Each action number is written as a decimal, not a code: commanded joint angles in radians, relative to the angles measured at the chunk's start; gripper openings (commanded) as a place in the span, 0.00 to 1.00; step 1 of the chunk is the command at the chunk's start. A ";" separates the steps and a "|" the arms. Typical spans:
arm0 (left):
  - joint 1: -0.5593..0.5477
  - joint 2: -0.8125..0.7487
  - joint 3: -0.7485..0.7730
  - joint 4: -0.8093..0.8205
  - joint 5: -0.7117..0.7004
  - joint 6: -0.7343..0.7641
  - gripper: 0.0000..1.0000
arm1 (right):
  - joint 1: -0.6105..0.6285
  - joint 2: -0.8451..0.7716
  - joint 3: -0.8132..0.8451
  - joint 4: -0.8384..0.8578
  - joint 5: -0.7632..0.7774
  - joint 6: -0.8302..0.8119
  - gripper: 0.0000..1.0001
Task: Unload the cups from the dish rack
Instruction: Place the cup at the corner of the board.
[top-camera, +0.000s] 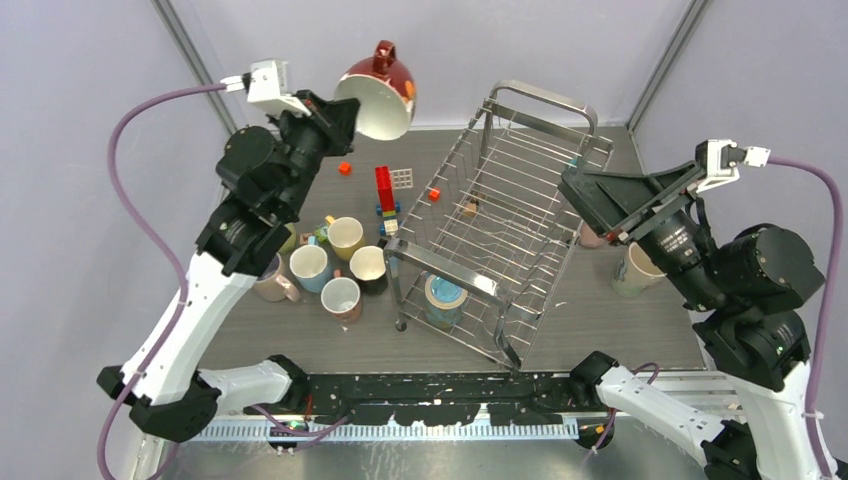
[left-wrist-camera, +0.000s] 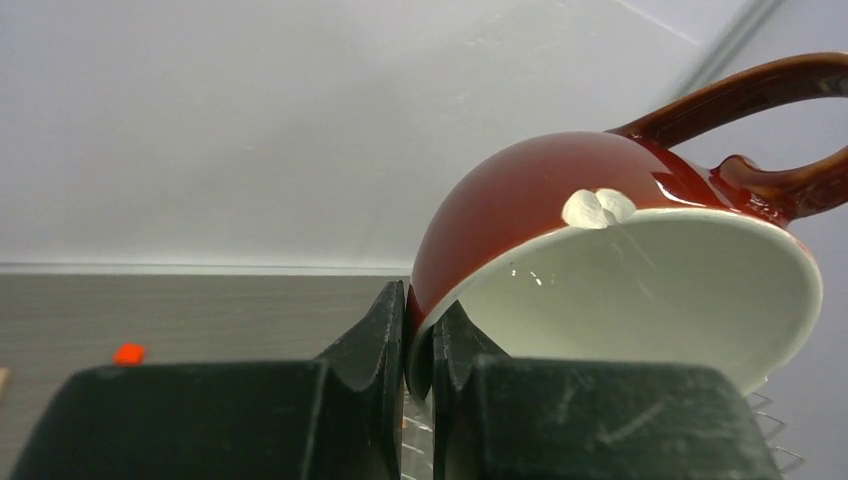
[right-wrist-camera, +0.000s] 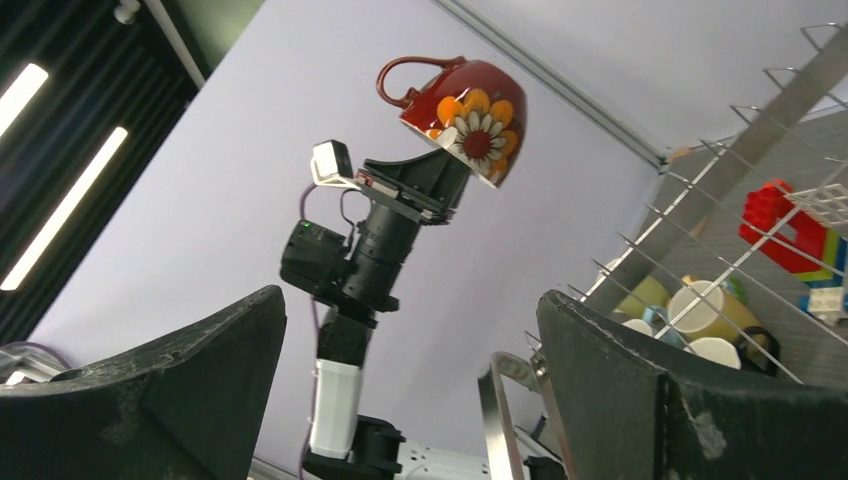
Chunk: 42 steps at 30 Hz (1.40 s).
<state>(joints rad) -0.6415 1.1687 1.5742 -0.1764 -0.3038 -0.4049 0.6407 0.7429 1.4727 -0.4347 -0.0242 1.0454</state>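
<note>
Presently, my left gripper (left-wrist-camera: 420, 318) is clamped narrow on the rim of the dark red flowered cup (top-camera: 383, 88), one finger inside the white bowl and one outside. The cup hangs high above the far left of the table, mouth facing sideways and handle up, well clear of the dish rack (top-camera: 447, 266). My right gripper (top-camera: 590, 205) stands wide and holds nothing, just beside the rack's right wall.

Step in hand, as I judge it: carrying a lifted cup to set-down. Below lies a cluster of unloaded mugs (top-camera: 330, 265). The next move calls for turning the cup upright, lowering it onto bare table beside that cluster, then releasing.

One blue-banded cup (top-camera: 444, 298) appears to remain in the rack's near end, though wires cross it. A cream mug (top-camera: 635, 268) stands outside, right of the rack.
</note>
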 joint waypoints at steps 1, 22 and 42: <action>0.041 -0.121 0.022 -0.091 -0.142 -0.019 0.00 | 0.005 -0.037 0.047 -0.125 0.021 -0.132 1.00; 0.120 -0.310 -0.091 -1.049 -0.591 -0.530 0.00 | 0.004 -0.079 0.071 -0.414 0.071 -0.289 1.00; 0.121 -0.557 -0.544 -1.480 -0.420 -1.387 0.00 | 0.005 -0.121 -0.012 -0.460 0.038 -0.289 1.00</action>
<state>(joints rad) -0.5224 0.6575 1.0977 -1.5902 -0.7422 -1.5375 0.6407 0.6346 1.4769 -0.9073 0.0246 0.7620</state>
